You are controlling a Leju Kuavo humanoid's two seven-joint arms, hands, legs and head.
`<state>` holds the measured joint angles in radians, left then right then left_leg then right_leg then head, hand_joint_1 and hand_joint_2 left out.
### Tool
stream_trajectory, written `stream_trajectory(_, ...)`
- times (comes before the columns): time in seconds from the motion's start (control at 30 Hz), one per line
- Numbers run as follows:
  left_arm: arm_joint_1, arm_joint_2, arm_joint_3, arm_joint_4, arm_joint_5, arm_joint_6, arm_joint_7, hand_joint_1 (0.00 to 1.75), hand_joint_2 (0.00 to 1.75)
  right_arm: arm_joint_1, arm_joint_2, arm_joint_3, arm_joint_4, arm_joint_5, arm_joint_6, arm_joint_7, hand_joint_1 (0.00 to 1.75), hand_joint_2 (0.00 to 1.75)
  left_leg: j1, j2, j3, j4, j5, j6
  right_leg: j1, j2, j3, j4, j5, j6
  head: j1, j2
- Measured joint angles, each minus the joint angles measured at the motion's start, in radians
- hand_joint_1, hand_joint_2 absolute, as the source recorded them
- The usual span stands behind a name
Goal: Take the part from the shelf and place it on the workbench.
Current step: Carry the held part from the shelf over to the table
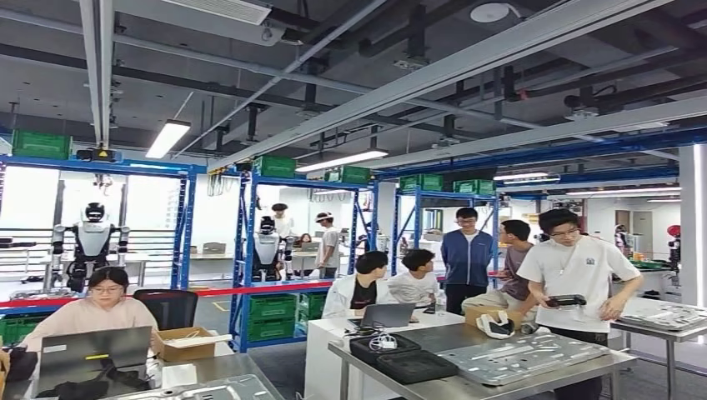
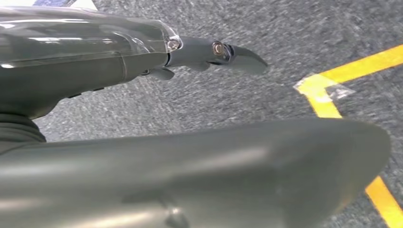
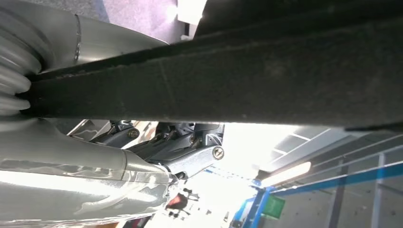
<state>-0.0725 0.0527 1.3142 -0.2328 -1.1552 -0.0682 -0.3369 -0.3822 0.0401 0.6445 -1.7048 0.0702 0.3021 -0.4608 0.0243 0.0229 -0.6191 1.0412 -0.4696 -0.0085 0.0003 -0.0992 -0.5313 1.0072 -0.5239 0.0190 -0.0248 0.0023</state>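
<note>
several blue shelves [image 1: 254, 250] stand across the far side of the room, with green crates [image 1: 271, 307] on their low and top levels. nearer, on the right, a grey worktop [image 1: 467, 385] carries a flat perforated metal panel [image 1: 521, 357] and a black case [image 1: 403, 358], with a laptop [image 1: 387, 315] on the white desk behind it. another metal panel lies on a second worktop [image 1: 663, 315] at the far right. a person in a white shirt [image 1: 575, 279] stands between these two worktops holding a black controller [image 1: 566, 301]. more people sit and stand behind the near worktop. at the near left a person sits behind a laptop [image 1: 90, 348], beside a cardboard box [image 1: 188, 342]. two other humanoid robots [image 1: 90, 242] stand by the far shelves.

the left robot hand [image 2: 209, 52] hangs over grey carpet floor [image 2: 247, 90] marked with yellow tape [image 2: 328, 102]; its dark fingers [image 2: 244, 58] reach out straight with nothing in them. the right robot hand [image 3: 176, 147] sits against a dark flat part [image 3: 237, 80] that crosses the wrist view, with fingers folded under it; i cannot tell whether they grasp it.
</note>
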Motion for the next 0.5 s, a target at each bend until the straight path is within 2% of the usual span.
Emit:
stream_trajectory(0.07,0.000,0.003,0.000,0.000,0.000,0.000,0.000,0.00,0.00,0.000,0.000,-0.001,0.000,0.000,0.000,0.000,1.75,1.75,0.000,-0.016,-0.001,-0.002,0.004,0.013,-0.006,0.036,-0.014,0.041,-0.035,0.005,0.000,0.000)
stream_trajectory(0.13,-0.005,0.005,0.000,0.000,0.000,0.000,-0.001,0.00,0.00,0.000,0.000,-0.003,0.000,0.000,0.000,0.000,1.75,1.75,-0.003,-0.034,-0.003,-0.003,0.006,0.022,-0.008,0.079,-0.066,0.161,-0.102,0.003,-0.001,0.000)
stream_trajectory(0.17,-0.006,0.006,0.000,0.000,0.000,0.000,-0.002,0.00,0.00,0.001,0.000,-0.004,0.000,0.000,0.000,0.000,1.75,1.75,-0.006,-0.045,-0.004,-0.003,0.007,0.025,-0.008,0.088,-0.098,0.229,-0.129,0.001,-0.001,0.000)
stream_trajectory(0.2,-0.007,0.006,0.000,0.000,0.000,0.000,-0.003,0.00,0.00,0.002,0.000,-0.004,0.000,0.000,0.000,0.000,1.75,1.75,-0.010,-0.057,-0.004,-0.003,0.008,0.027,-0.007,0.092,-0.121,0.276,-0.140,-0.003,-0.001,0.000)
stream_trajectory(0.23,-0.007,0.007,0.000,0.000,0.000,0.000,-0.004,0.00,0.00,0.002,0.000,-0.005,0.000,0.000,0.000,0.000,1.75,1.75,-0.014,-0.070,-0.004,-0.002,0.009,0.029,-0.004,0.095,-0.127,0.285,-0.130,-0.008,-0.001,0.000)
stream_trajectory(0.27,-0.007,0.007,0.000,0.000,0.000,-0.001,-0.006,0.00,0.00,0.003,0.000,-0.005,0.000,0.000,0.000,0.000,1.75,1.75,-0.017,-0.083,-0.003,-0.002,0.009,0.030,0.000,0.100,-0.116,0.255,-0.102,-0.014,-0.001,0.000)
stream_trajectory(0.3,-0.006,0.007,0.000,0.000,0.000,-0.001,-0.007,0.00,0.00,0.003,0.000,-0.005,-0.001,0.000,0.000,0.000,1.75,1.75,-0.018,-0.096,-0.002,-0.002,0.010,0.031,0.005,0.115,-0.091,0.194,-0.061,-0.023,-0.001,0.000)
stream_trajectory(0.37,-0.008,0.004,0.000,0.000,0.000,-0.003,-0.009,0.00,0.00,0.002,-0.001,-0.006,-0.002,0.000,0.000,0.000,1.75,1.75,-0.016,-0.120,-0.002,-0.002,0.012,0.029,0.014,0.170,-0.041,0.074,0.003,-0.042,-0.002,0.000)
stream_trajectory(0.4,-0.009,0.003,0.000,0.000,0.000,-0.004,-0.010,0.00,0.00,0.002,0.000,-0.007,-0.003,0.000,0.000,0.000,1.75,1.75,-0.012,-0.131,-0.005,-0.002,0.014,0.027,0.017,0.189,-0.029,0.040,0.018,-0.048,-0.002,0.000)
stream_trajectory(0.43,-0.009,0.002,0.000,0.000,0.000,-0.005,-0.011,0.00,0.00,0.002,0.000,-0.007,-0.003,0.000,0.000,0.000,1.75,1.75,-0.009,-0.142,-0.009,-0.003,0.017,0.022,0.018,0.196,-0.025,0.027,0.022,-0.051,-0.003,0.000)
stream_trajectory(0.5,-0.005,0.002,0.000,0.000,0.000,-0.005,-0.012,0.00,0.00,0.000,0.001,-0.007,-0.004,0.000,0.000,0.000,1.75,1.75,-0.005,-0.159,-0.014,-0.007,0.022,0.012,0.018,0.170,-0.016,0.006,0.025,-0.052,-0.005,0.000)
